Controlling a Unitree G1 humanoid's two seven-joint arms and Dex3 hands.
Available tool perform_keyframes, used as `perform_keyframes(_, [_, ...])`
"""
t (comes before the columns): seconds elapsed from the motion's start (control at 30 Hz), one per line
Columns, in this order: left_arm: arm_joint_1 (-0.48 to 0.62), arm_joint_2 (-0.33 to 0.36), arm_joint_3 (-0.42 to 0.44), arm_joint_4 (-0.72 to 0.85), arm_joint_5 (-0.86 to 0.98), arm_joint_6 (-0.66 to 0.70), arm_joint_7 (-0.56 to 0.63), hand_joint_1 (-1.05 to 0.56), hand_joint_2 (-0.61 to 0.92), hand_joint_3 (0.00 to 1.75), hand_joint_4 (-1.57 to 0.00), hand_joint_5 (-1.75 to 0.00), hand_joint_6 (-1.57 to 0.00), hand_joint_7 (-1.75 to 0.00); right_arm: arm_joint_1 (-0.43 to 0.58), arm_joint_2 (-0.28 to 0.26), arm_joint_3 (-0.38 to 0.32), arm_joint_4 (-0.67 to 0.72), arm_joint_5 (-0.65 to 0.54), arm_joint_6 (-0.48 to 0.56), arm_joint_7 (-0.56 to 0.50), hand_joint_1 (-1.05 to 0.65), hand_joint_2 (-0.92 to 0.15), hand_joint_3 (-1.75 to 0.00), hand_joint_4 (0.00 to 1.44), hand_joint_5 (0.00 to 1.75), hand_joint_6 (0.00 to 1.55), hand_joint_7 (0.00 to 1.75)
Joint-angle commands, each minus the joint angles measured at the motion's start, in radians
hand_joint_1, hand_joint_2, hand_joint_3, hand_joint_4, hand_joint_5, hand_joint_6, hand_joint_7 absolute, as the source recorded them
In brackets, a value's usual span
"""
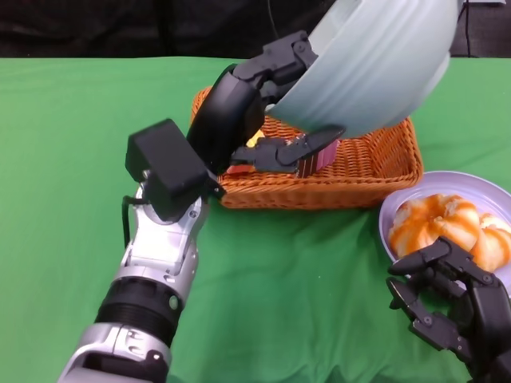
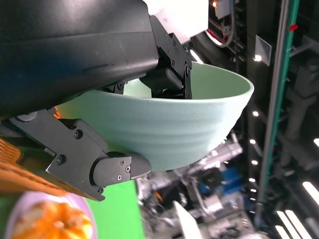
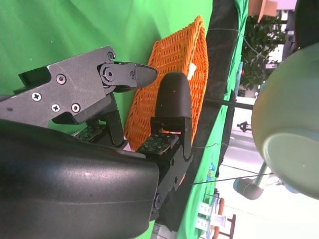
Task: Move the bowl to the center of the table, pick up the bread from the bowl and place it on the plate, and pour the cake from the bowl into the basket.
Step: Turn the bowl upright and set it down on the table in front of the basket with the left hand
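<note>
Nearest, the right hand (image 1: 447, 299) hangs empty with fingers apart at the plate's (image 1: 415, 199) near rim, beside the glazed bread (image 1: 435, 219). Left hand (image 1: 263, 104) clamps the smooth, ribbed pale-green bowl (image 1: 375, 60), tipped over the woven wicker basket (image 1: 359, 171) holding the cake (image 1: 319, 155).

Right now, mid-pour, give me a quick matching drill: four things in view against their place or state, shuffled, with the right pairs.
1. pale green ribbed bowl
2. orange woven wicker basket
3. glazed orange bread
4. right hand

a. lies on the lilac plate
b. tipped over the basket, gripped by the left hand
c. open, near the plate, holding nothing
d. rests on the green tablecloth under the bowl

Pairs: 1-b, 2-d, 3-a, 4-c
</note>
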Motion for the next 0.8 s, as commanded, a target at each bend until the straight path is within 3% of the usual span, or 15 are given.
perform_keyframes(0.03, [-0.034,0.024,-0.008,0.026,0.045,-0.078,0.069,-0.11,0.81,0.76,-0.7,-1.75,-0.67,-1.44,-0.008,-0.015,-0.004,-0.013,-0.003,0.005,-0.01,-0.18,-0.8,-0.39,0.69,1.53,0.67,1.2])
perform_keyframes(0.33, [-0.055,0.092,-0.046,0.124,0.267,-0.292,0.314,-0.08,0.69,0.94,-0.63,-1.74,-0.66,-1.46,-0.016,-0.014,-0.004,-0.018,-0.013,0.012,-0.021,-0.17,-0.8,-0.38,0.68,1.54,0.66,1.23])
perform_keyframes(0.57, [-0.044,0.205,-0.093,0.115,0.576,-0.403,0.641,-0.03,0.57,1.06,-0.6,-1.75,-0.67,-1.44,-0.016,-0.013,0.002,-0.028,-0.023,0.022,-0.029,-0.18,-0.81,-0.37,0.68,1.55,0.66,1.22])
perform_keyframes(0.8, [-0.022,0.331,-0.186,0.066,0.877,-0.394,1.016,-0.04,0.53,1.07,-0.67,-1.66,-0.7,-1.44,-0.015,-0.012,0.004,-0.044,-0.003,0.031,-0.014,-0.19,-0.83,-0.33,0.68,1.55,0.66,1.21])
